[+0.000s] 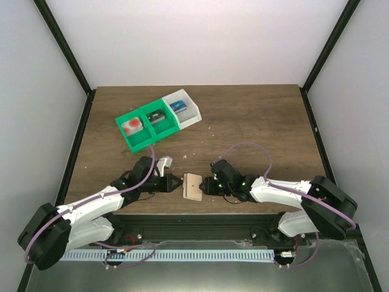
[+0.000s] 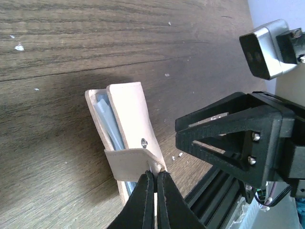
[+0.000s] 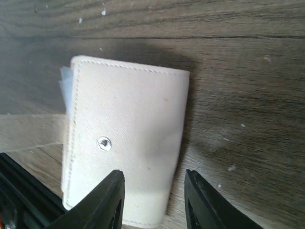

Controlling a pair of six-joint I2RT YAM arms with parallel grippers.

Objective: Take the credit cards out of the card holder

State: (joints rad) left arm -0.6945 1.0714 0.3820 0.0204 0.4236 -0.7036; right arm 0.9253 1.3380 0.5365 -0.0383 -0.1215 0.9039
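The card holder [image 1: 192, 186] is a pale folding sleeve lying near the table's front edge, between my two grippers. In the left wrist view the card holder [image 2: 127, 112] lies with its tab [image 2: 126, 163] folded across it, and the blue credit cards [image 2: 106, 121] show edge-on between its flaps. My left gripper [image 2: 156, 173] is shut on the tab's end. In the right wrist view the holder's snap side [image 3: 128, 129] faces up, and a pale blue card edge [image 3: 66, 88] pokes out at its left. My right gripper [image 3: 155, 191] is open, with its jaws astride the holder's near end.
A green bin [image 1: 138, 141] and a white bin [image 1: 193, 113] stand at the back left, holding a red-orange item [image 1: 132, 126], a dark item [image 1: 157, 117] and a blue item [image 1: 177, 106]. The table's front edge and black frame lie just in front of the holder.
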